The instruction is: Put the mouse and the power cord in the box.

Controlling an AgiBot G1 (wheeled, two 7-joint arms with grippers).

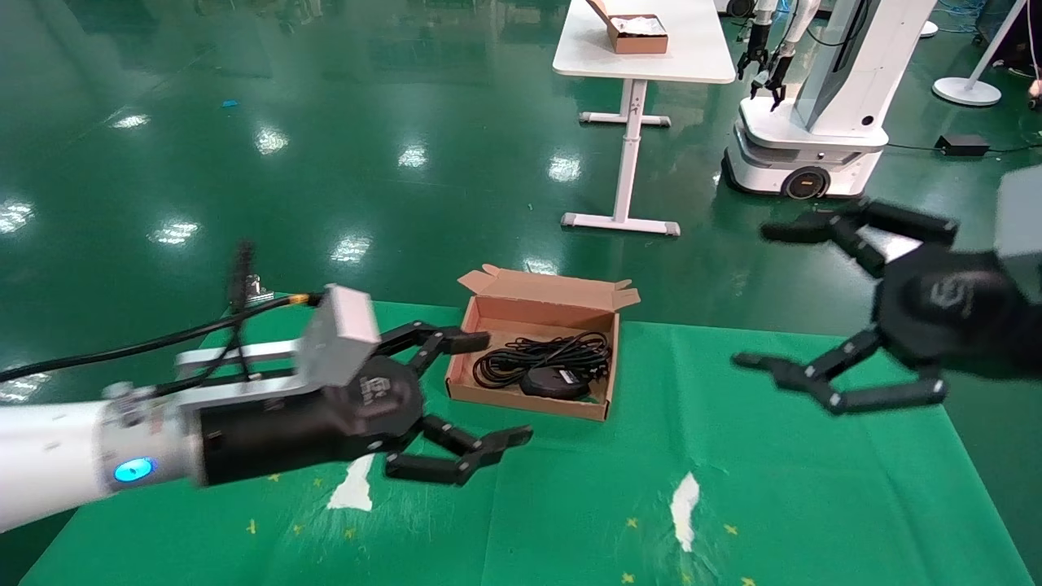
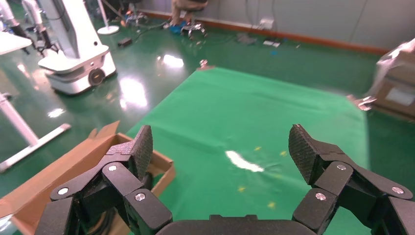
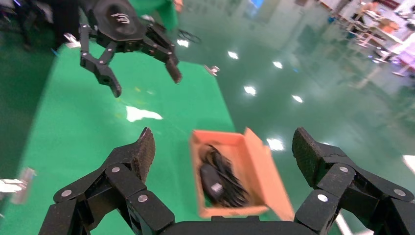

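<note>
The box (image 1: 521,400) is brown cardboard and sits open on the green table, its lid flap (image 1: 545,289) folded back on the far side. Inside lies the coiled black power cord (image 1: 537,356), with the black mouse (image 1: 555,381) resting on its near part. My left gripper (image 1: 498,388) hovers open just left of the box, nothing between its fingers. High to the right of the box, my right gripper (image 1: 755,297) is open and empty. The right wrist view shows the box (image 3: 266,169), mouse (image 3: 211,182) and cord (image 3: 230,188) below the right gripper (image 3: 224,142), and the left gripper (image 3: 146,82) beyond.
The green cloth (image 1: 733,488) carries two white tape patches (image 1: 685,496), (image 1: 354,488) near the front. Behind the table stand a white desk (image 1: 643,61) with a small brown box (image 1: 639,34) and another white robot (image 1: 814,122).
</note>
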